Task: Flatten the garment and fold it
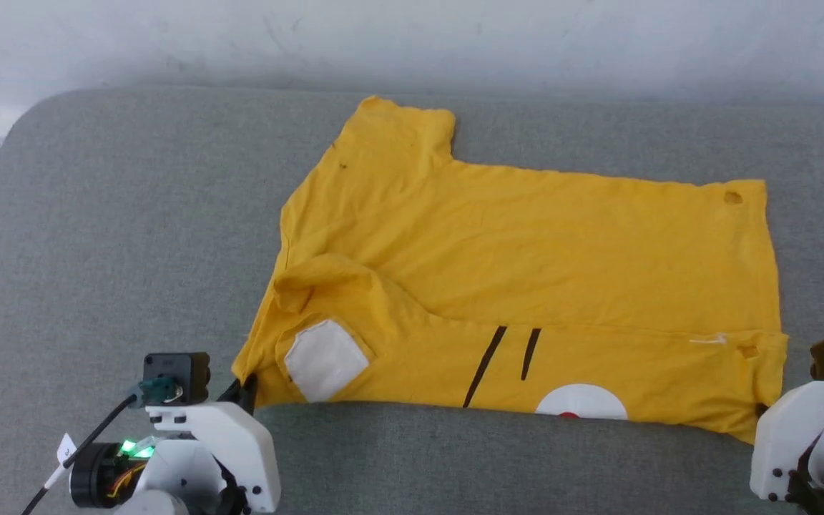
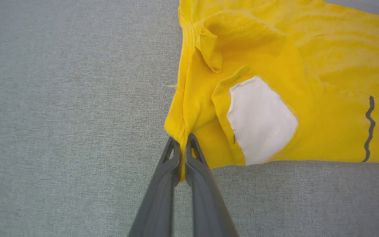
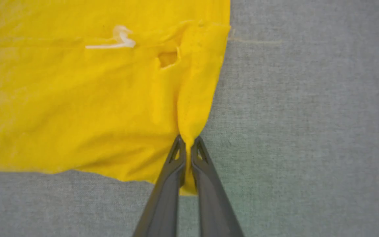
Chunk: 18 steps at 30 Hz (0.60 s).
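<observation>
Left wrist view: left gripper [image 2: 183, 140] jaws clamp the sleeve-side corner of the bright yellow short-sleeved T-shirt [image 2: 308, 65]. The right gripper [image 3: 188, 138] jaws pinch its hem corner. It lies part-folded on the grey fabric surface [image 1: 133, 214], open room all round.

We take this for a plain indoor test room, probably a robotics lab. A bare white wall [image 1: 412, 36] with scuff marks stands behind a wide grey upholstered surface [image 1: 133, 214] with a rounded corner, and a white robot arm [image 1: 219, 436] shows a green light [image 1: 136, 448].
</observation>
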{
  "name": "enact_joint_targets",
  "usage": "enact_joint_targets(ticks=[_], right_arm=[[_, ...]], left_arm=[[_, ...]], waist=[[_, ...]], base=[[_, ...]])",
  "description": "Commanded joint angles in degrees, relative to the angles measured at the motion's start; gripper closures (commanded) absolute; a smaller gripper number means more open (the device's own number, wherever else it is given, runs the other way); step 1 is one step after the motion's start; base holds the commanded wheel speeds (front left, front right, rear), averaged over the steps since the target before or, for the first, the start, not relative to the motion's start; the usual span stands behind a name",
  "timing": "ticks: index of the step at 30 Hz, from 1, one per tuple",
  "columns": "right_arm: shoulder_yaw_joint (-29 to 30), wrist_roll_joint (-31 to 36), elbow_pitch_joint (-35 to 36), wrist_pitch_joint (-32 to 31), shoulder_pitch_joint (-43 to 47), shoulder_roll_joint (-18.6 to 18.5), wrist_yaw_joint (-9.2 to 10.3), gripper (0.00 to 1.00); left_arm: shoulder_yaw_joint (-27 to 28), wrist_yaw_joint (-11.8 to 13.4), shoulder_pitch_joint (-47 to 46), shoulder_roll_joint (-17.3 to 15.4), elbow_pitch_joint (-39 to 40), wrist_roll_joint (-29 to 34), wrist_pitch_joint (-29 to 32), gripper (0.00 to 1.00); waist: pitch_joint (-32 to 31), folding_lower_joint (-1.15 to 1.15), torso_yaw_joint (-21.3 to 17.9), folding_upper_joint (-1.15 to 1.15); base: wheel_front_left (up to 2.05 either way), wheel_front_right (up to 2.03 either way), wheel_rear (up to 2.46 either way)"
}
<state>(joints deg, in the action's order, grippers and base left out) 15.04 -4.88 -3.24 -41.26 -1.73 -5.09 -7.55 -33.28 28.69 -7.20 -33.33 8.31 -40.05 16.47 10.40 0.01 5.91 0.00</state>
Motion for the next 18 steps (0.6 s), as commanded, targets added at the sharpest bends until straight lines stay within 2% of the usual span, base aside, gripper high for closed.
enact_joint_targets(ticks=[1,9,14,18], right_arm=[[-0.1,-1.0,-0.2,-0.3,1.4,-1.0,0.06,1.0],[-1.4,-5.6,7.9,-5.6,6.7,-6.3,0.06,1.0],[-0.4,-7.0,11.6,-9.2,11.8,-6.0,0.06,1.0],[-0.1,-7.6,11.7,-9.5,14.5,-5.0,0.06,1.0]], left_arm=[[0.2,-0.5,0.5,-0.8,-0.5,-0.5,0.1,1.0],[-0.3,0.3,6.7,-3.4,1.1,-3.2,3.1,1.0],[-1.0,0.7,11.4,-3.8,1.7,-5.1,3.8,1.0],[-1.9,0.1,13.4,-2.8,1.2,-6.5,4.1,1.0]], waist=[[-2.8,-0.01,-1.1,0.0],[-7.4,-0.01,-1.9,0.0],[-7.8,-0.01,-1.7,0.0],[-7.3,-0.01,-1.4,0.0]], base=[[0.0,0.0,0.0],[0.0,0.0,0.0],[0.0,0.0,0.0],[0.0,0.0,0.0]])
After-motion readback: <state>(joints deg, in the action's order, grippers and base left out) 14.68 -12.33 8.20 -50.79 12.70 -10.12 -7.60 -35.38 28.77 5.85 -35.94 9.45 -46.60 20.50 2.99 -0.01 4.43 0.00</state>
